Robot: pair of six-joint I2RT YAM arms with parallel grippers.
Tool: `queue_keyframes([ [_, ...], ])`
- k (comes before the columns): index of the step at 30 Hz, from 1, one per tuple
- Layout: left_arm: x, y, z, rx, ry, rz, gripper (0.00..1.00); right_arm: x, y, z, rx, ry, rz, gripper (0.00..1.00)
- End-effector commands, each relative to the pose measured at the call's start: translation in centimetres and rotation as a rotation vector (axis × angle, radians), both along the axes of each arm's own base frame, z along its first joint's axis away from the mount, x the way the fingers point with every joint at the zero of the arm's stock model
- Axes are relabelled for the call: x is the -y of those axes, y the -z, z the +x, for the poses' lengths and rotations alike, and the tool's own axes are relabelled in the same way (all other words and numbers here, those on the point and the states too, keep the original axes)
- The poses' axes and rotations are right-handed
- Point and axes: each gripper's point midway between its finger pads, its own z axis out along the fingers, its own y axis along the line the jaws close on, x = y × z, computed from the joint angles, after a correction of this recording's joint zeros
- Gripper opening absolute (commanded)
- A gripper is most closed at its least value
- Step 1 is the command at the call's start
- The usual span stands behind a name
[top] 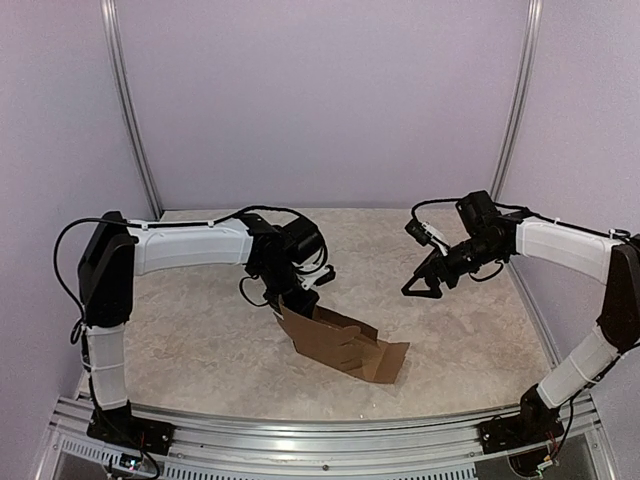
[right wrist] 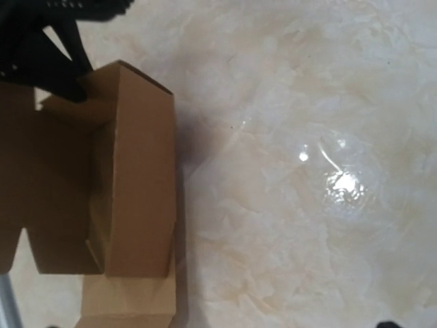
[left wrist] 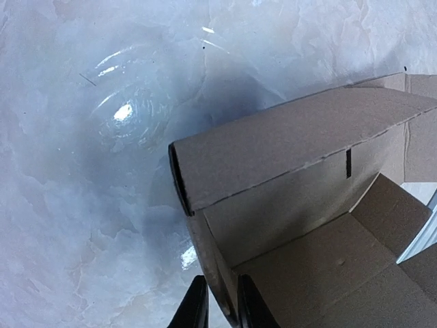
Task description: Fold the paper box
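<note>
The paper box [top: 345, 345] is brown cardboard, partly folded, lying tilted on the table between the arms with its walls raised and an open flap to the right. My left gripper [top: 300, 300] is at the box's rear left corner. In the left wrist view my gripper [left wrist: 223, 307] straddles the thin edge of a box wall [left wrist: 293, 157] with its jaws slightly apart, and a sliver of table shows beside the left finger. My right gripper [top: 418, 287] hangs open above the table to the right of the box, holding nothing. The right wrist view has the box [right wrist: 130, 184] at the left.
The pale marbled tabletop [top: 200, 340] is ringed by lilac walls with metal posts. An aluminium rail [top: 320, 425] runs along the near edge just in front of the box. The left arm's black fingers [right wrist: 48, 48] show at the top left of the right wrist view.
</note>
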Motion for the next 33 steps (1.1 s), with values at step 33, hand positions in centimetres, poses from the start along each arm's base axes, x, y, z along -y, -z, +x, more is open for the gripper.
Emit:
queue_keyframes([
  [33,-1.7,-8.0,2.1,0.522,-0.286,-0.254,0.26,-5.4,8.4,-2.9,-0.363,-0.07,-0.112,0.68],
])
